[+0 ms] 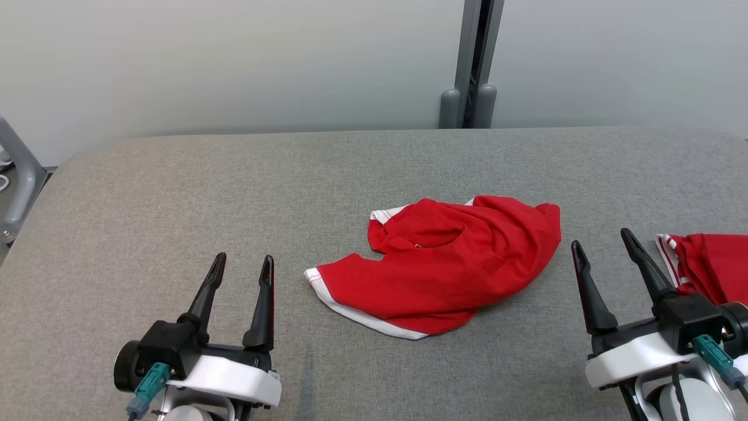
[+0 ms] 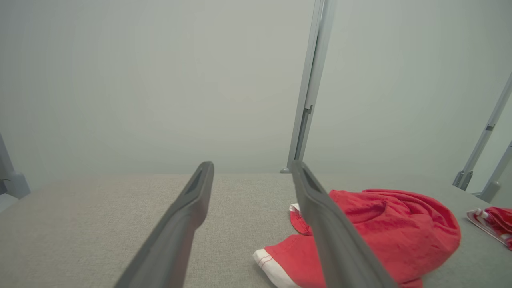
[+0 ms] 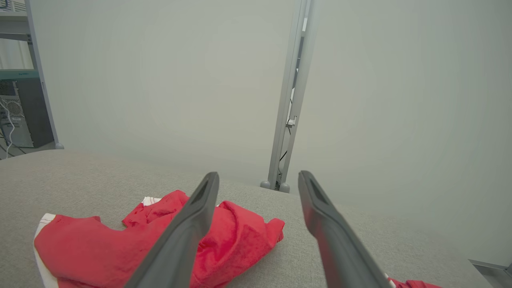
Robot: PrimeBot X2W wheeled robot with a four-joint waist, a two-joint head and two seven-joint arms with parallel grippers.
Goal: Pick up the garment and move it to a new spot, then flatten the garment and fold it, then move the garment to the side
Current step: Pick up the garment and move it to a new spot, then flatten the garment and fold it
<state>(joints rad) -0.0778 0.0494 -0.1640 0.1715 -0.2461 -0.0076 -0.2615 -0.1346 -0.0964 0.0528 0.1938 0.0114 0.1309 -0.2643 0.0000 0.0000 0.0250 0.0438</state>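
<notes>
- Red with white hems, the crumpled soft-cloth garment (image 1: 444,269) lies in a heap on the grey fabric-covered table (image 1: 175,193). None of it is flat, and it has not yet been lifted. Every place below is given from it.
- To the garment's left and nearer the robot, the left gripper (image 1: 245,259) hovers over bare table. Its two dark fingers are spread wide, with nothing between them.
- To the garment's right, the right gripper (image 1: 602,239) also stands wide apart and empty. Its inner fingertip is just beside the garment's bunched end but apart from it.
- The garment's long axis runs on a slant, from the white-hemmed corner at its near left to the bunched end at its far right. It therefore lies between the two grippers and crosswise to both pairs of fingers.
- Both grippers are near, and the right one looks slightly nearer. The left one faces the thin hemmed corner, which is probably the easier edge to pinch.
- Beyond the garment, bare table runs to the far edge, and a grey upright post (image 1: 470,64) stands behind that edge.
- Left of the garment there is wide open room for a new spot.
- Right of the garment, past the right gripper, a second red cloth with white stripes (image 1: 710,266) takes up the table's side, so that way is tighter.
- The first pick-up appears to be the step in hand.
</notes>
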